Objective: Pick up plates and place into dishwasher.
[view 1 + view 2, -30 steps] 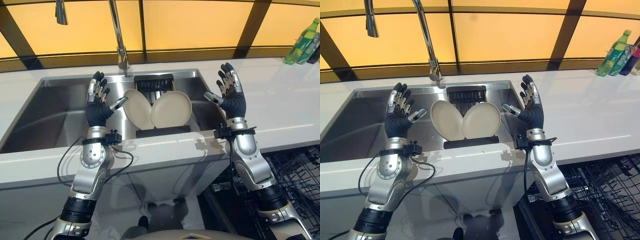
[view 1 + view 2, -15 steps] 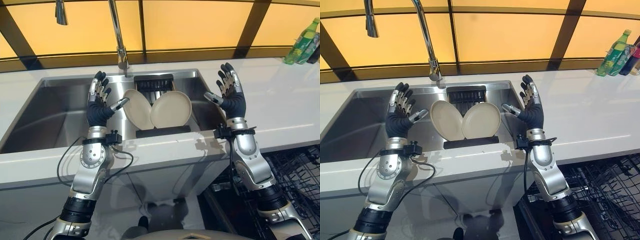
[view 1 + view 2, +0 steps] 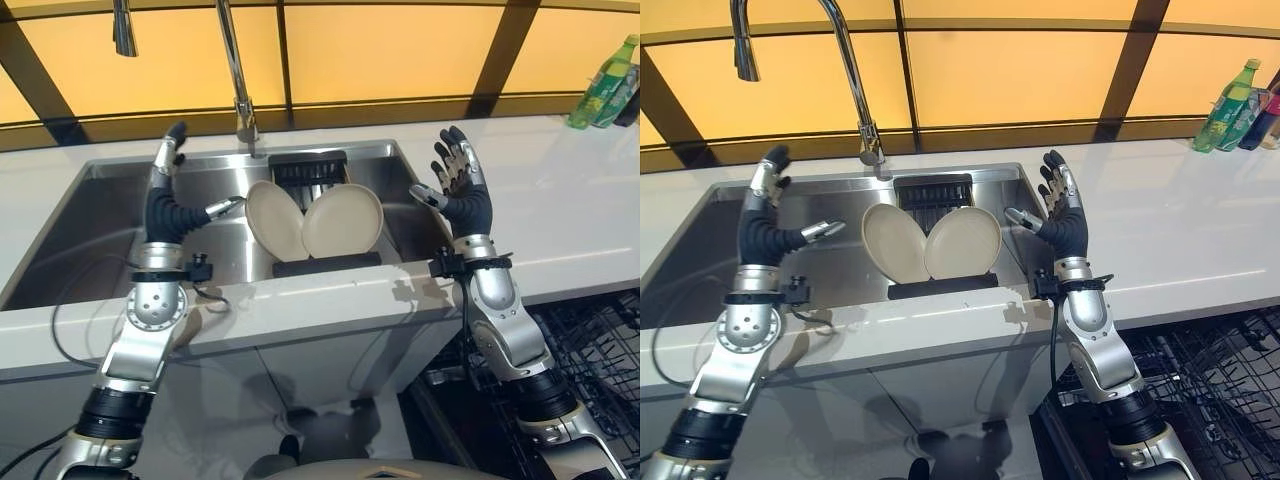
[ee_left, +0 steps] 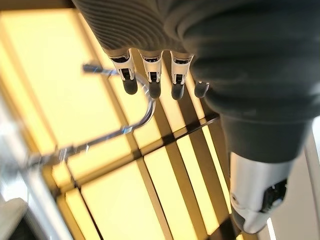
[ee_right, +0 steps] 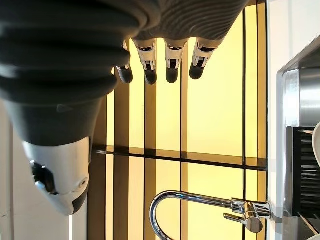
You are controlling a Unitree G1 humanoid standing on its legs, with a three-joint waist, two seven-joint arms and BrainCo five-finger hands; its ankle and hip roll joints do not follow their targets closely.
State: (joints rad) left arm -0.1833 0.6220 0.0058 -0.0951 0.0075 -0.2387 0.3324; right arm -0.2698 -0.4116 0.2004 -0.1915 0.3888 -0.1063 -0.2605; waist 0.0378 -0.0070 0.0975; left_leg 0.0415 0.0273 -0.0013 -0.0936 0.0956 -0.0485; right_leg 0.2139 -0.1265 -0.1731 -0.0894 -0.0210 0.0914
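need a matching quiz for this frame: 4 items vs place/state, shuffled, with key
Items:
1. plates
2. green bottle
3. left hand
4. dishwasher rack

Places/states:
A. far right of the counter, by the window
B. below the counter edge, at the robot's right
C. leaning together in the black holder in the sink
D. raised over the sink, open, holding nothing

Pairs: 1-C, 2-A, 3-D, 4-B

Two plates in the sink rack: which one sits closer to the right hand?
The rounder, face-on plate, beside the right hand. The other plate leans edge-turned toward the left hand.
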